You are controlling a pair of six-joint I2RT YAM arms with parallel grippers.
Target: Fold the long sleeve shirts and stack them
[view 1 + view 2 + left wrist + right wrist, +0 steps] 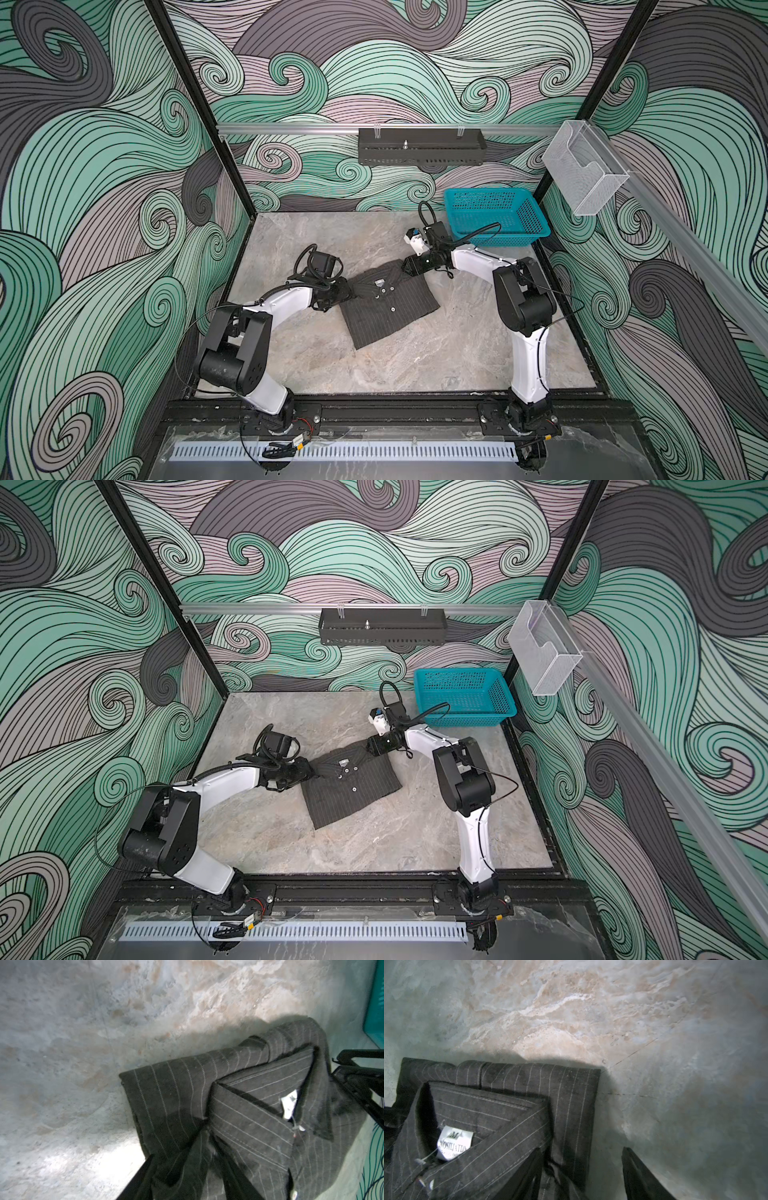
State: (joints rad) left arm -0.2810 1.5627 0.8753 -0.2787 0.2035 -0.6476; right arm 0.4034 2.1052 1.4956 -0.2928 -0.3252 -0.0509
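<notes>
We see the dark pinstriped cloth shirt (pixel 390 309) folded flat; left hand (pixel 350 291) at its 10 o'clock, right hand (pixel 406 266) at 1, both spread, likely freeing the fold to settle.

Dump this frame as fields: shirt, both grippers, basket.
shirt: dark pinstriped cloth button-up shirt, folded into a rectangle, collar and buttons up, flat on the grey marble-look tabletop
left gripper: open, at one collar-end corner of the shirt
right gripper: open, at the opposite collar-end corner
basket: teal plastic mesh basket, far right corner, apart from the shirt
shirts in view: one
</notes>
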